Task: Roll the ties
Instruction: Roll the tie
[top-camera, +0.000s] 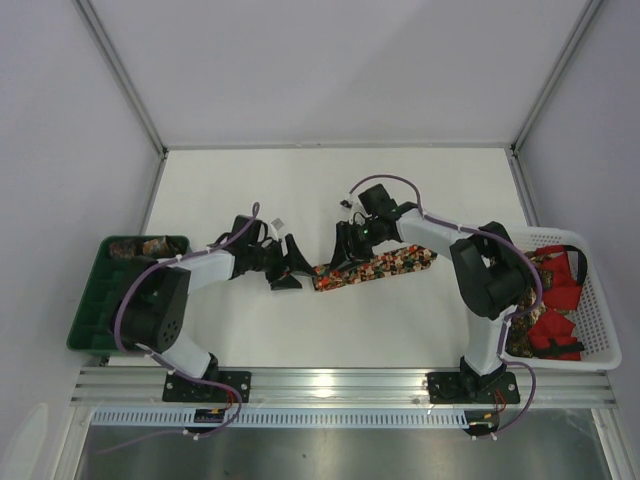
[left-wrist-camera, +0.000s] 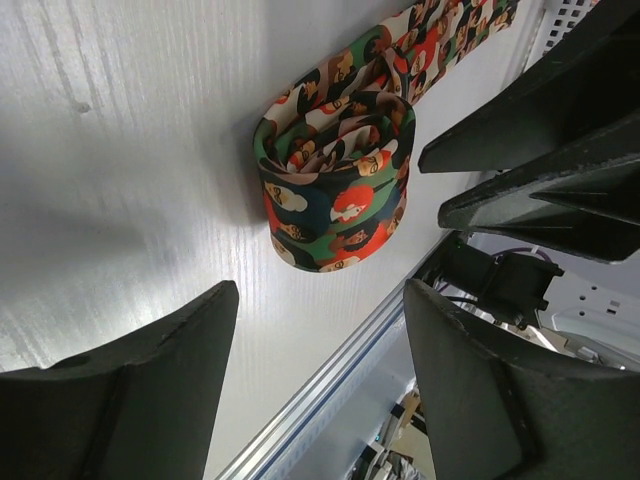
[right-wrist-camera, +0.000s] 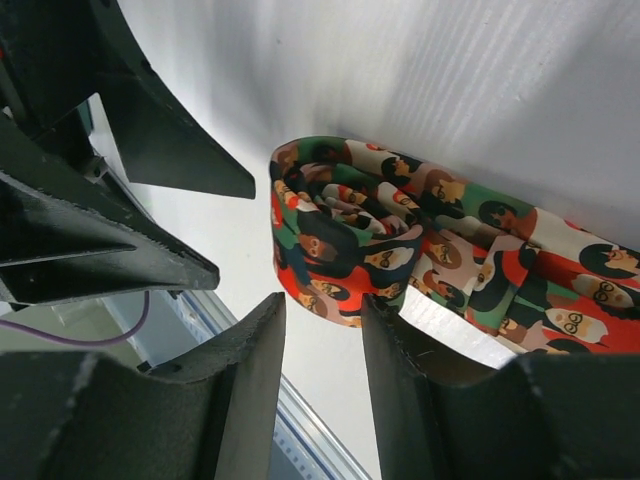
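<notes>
While left pincer (left-wrist-camera: 320, 300) and right pincer (right-wrist-camera: 322, 312) gape released, printed tie (left-wrist-camera: 335, 215) lies half-coiled.

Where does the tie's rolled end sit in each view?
Top external: roll near centre, just below the middle.
Left wrist: roll upper centre.
Right wrist: roll centre.
Shared landmark: the flat tail leading off the roll, rightward in top external, up-right in left wrist, rightward in right wrist.

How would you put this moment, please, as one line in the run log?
tie: left end rolled, rest flat on table | left gripper: open, facing roll | right gripper: open, at roll
</notes>
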